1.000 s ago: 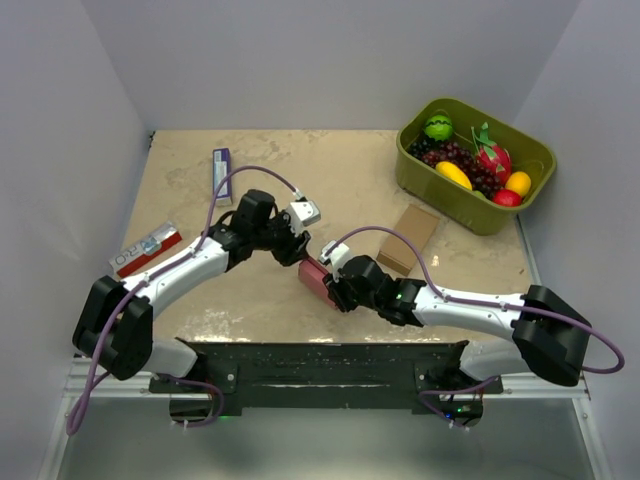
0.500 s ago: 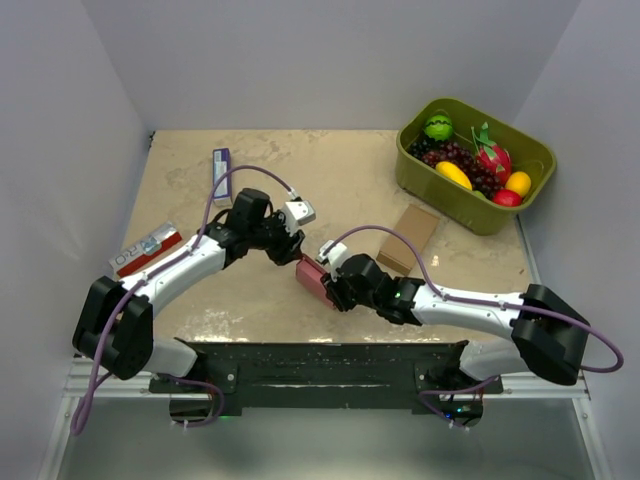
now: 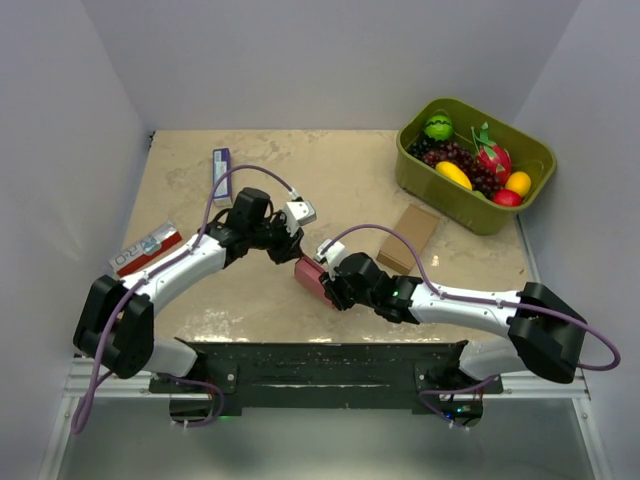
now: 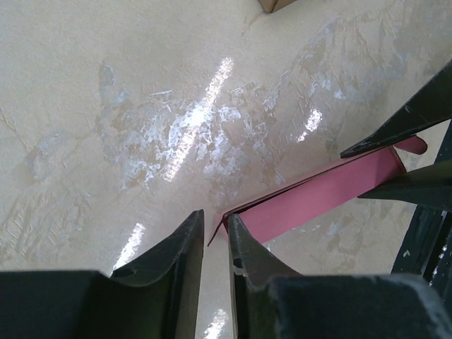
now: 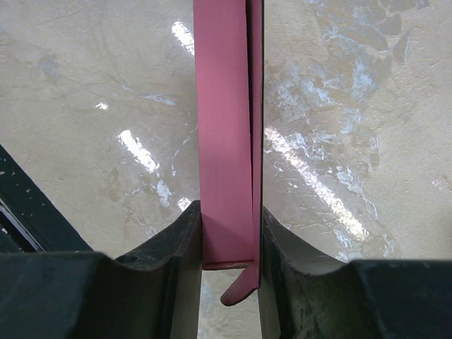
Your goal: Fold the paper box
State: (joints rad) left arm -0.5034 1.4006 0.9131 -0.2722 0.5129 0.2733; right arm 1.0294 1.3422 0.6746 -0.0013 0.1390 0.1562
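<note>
The paper box (image 3: 312, 277) is hanging over the near middle of the table (image 3: 350, 190), and my right gripper (image 5: 229, 215) is clamping it flat between both fingers. My left gripper (image 4: 214, 220) is standing narrow at the box's left corner flap; whether it is pinching yet, I cannot tell. I am judging that a clean crease needs the right holding firm while the left bends only that flap. Both forearms are reaching low and inward, wrists facing each other.
</note>
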